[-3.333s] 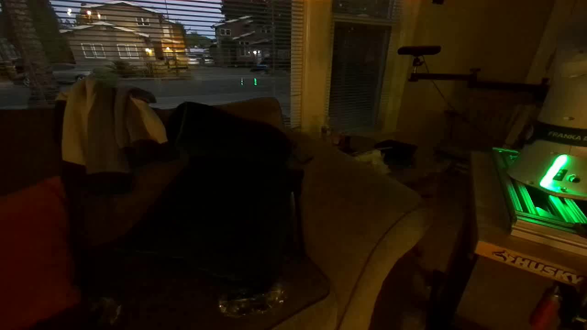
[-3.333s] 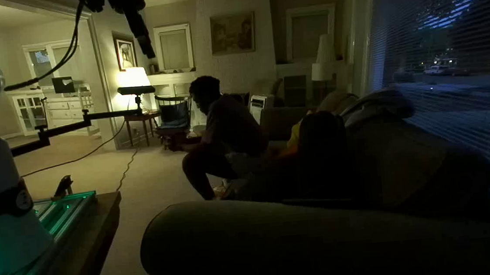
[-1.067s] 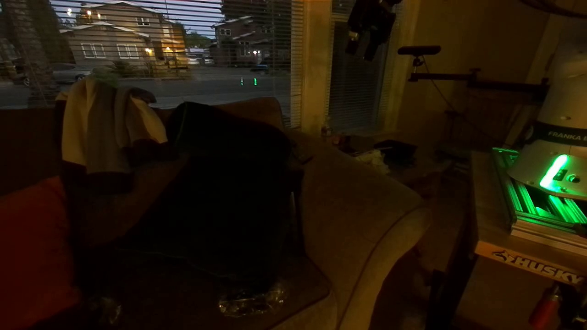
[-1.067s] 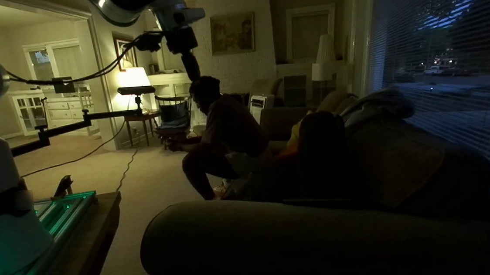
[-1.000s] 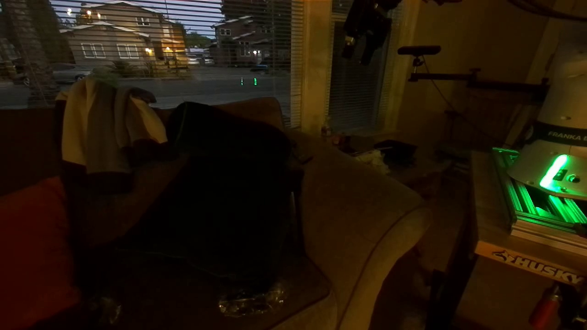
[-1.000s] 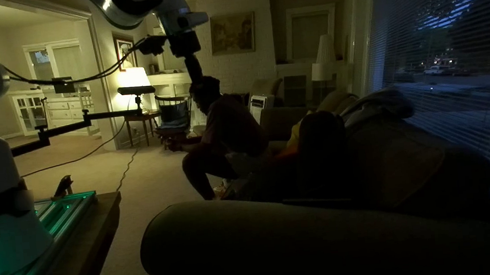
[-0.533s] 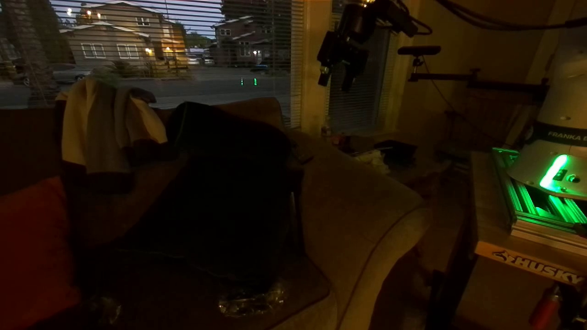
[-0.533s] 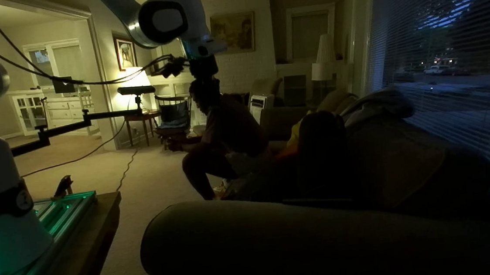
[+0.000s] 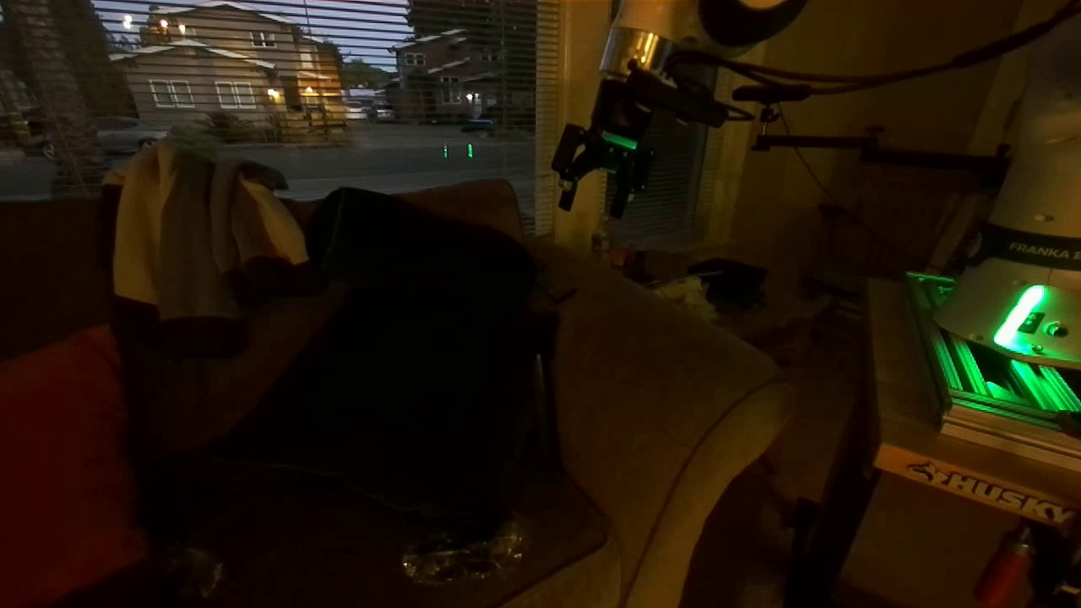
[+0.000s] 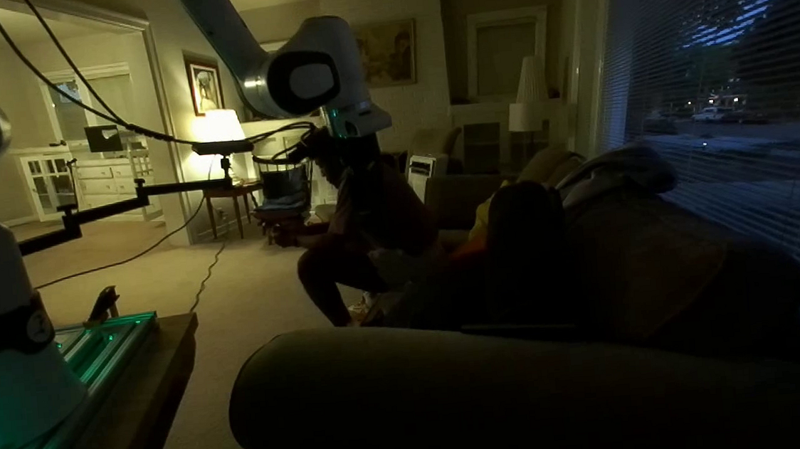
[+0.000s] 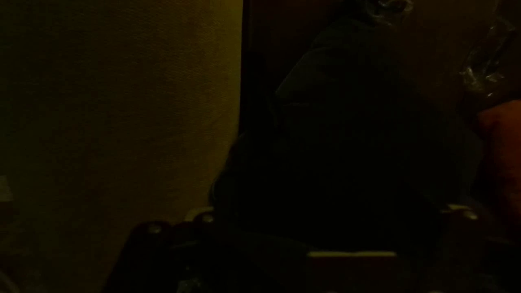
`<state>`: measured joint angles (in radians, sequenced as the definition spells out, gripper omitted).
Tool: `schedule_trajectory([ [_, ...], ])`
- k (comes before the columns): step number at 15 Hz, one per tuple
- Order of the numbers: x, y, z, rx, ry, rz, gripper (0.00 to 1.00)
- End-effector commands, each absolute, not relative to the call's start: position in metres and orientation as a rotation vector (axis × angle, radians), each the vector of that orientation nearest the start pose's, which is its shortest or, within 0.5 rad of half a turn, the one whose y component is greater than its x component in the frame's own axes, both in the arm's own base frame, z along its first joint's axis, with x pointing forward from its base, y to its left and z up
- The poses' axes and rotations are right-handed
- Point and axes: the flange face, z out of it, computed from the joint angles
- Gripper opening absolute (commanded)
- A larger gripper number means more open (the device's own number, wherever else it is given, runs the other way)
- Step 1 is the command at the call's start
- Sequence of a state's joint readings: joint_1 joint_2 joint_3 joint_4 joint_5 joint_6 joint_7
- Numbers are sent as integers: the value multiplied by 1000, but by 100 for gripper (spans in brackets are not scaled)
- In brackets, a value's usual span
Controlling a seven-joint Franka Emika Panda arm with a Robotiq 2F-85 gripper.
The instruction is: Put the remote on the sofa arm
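Tool end: claw (image 9: 593, 203), black, two angular fingers (image 9: 567, 198), green stripe (image 9: 621, 140) across its body. Just above claw: shiny metal collar (image 9: 635, 49). Just beside it: black block (image 9: 688, 101). Higher above: white rounded link (image 10: 349, 53) with a black ring (image 10: 280, 84) around a pale oval cap (image 10: 312, 81). Black cables (image 9: 963, 59) arc from beside the claw. Well apart from claw: pale tapered base (image 9: 992, 291); black band (image 9: 1034, 247), lettered FRANKA, round emblem (image 10: 38, 326); glowing green strip (image 9: 1020, 314); small round screw heads (image 9: 1045, 218). Wrist view: claw dark, round glints (image 11: 154, 229) on it, detail lost.
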<state>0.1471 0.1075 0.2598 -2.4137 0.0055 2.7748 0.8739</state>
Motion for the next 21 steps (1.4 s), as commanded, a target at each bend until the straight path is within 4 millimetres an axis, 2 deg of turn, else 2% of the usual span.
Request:
schedule_trajectory([
  [1, 490, 218, 265, -2862, 833, -210, 100],
  [5, 493, 229, 237, -2848, 879, -107, 100],
  [6, 485, 219, 248, -2860, 838, -156, 100],
  [9, 488, 224, 236, -2860, 846, -128, 100],
  [14, 490, 224, 236, -2858, 850, -129, 100],
  [21, 507, 201, 193, -2843, 1017, -60, 100],
])
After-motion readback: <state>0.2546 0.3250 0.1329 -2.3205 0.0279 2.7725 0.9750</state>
